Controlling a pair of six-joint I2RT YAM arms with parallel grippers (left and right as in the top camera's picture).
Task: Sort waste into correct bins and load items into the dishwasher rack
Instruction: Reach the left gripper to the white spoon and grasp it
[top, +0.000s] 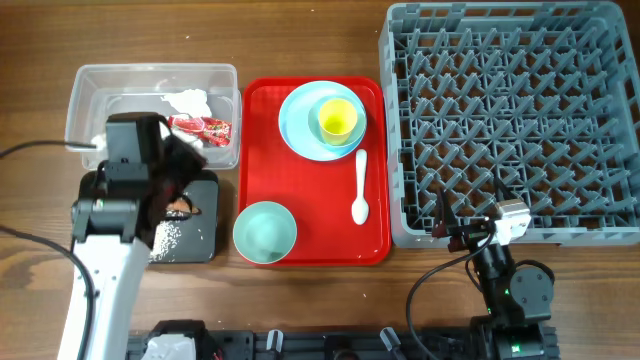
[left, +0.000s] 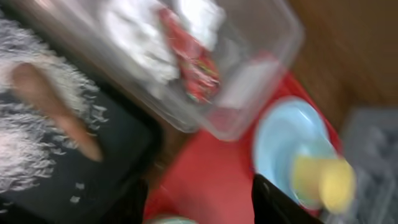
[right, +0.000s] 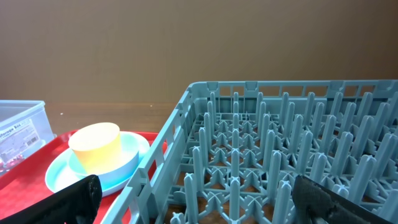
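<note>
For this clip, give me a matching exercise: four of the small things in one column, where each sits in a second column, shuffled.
Things:
1. red wrapper
2. sausage
3. yellow cup
4. white spoon

Places:
a. standing inside the blue bowl
b. lying flat on the red tray
c. in the clear tub
d. on the black tray

Pairs: 1-c, 2-d, 3-a, 4-b
</note>
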